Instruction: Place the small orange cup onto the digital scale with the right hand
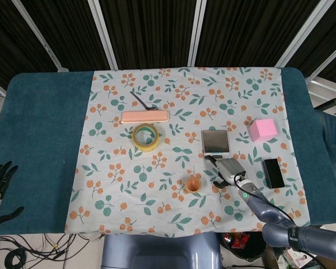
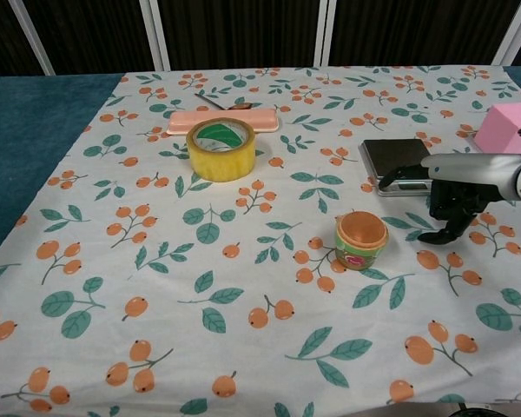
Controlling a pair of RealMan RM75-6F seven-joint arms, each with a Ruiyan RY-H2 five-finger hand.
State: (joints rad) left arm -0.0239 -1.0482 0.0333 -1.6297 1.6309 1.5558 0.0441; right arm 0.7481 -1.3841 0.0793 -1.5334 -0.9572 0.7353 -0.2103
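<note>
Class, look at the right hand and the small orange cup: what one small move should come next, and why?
Probably move the right hand left toward the small orange cup. The hand holds nothing and is apart from the cup, which stands upright on the cloth, not yet on the digital scale.

The head view looks steeply down from high above, covering the whole bench from its near edge. The chest view sits lower and nearer, facing the far side. Both views share the floral cloth.
</note>
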